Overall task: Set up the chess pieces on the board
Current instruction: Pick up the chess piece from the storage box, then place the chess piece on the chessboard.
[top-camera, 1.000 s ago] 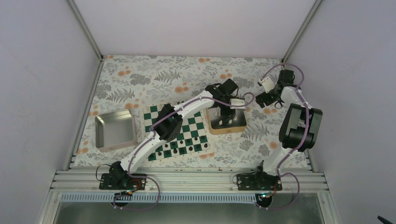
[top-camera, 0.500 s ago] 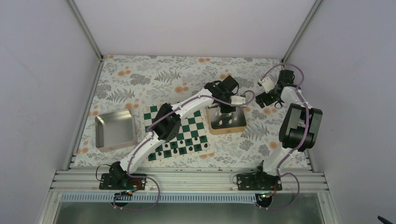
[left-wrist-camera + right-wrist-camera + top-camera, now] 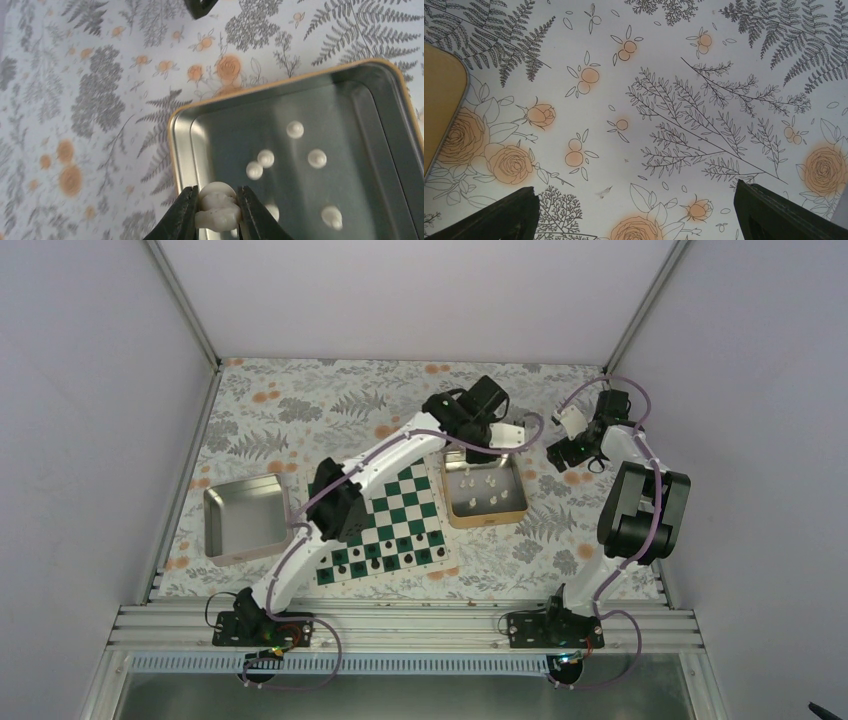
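Note:
My left gripper (image 3: 217, 212) is shut on a white chess piece (image 3: 218, 206) and holds it above the far rim of the tan tin (image 3: 280, 83). Several more white pieces (image 3: 295, 129) lie loose on the tin's floor. In the top view the left gripper (image 3: 470, 447) hangs over the tin's far edge (image 3: 487, 523). The green and white board (image 3: 400, 512) lies left of the tin, with dark pieces (image 3: 385, 552) along its near rows. My right gripper (image 3: 636, 215) is open and empty over the floral cloth, right of the tin (image 3: 560, 450).
A grey square tray (image 3: 247, 518) stands left of the board. The left arm stretches across the board's far left part. The tin's corner (image 3: 439, 100) shows at the left of the right wrist view. Walls close in the table on three sides.
My left gripper has risen out of the tin and moved toward its far edge with a white piece in it. The right arm has barely moved.

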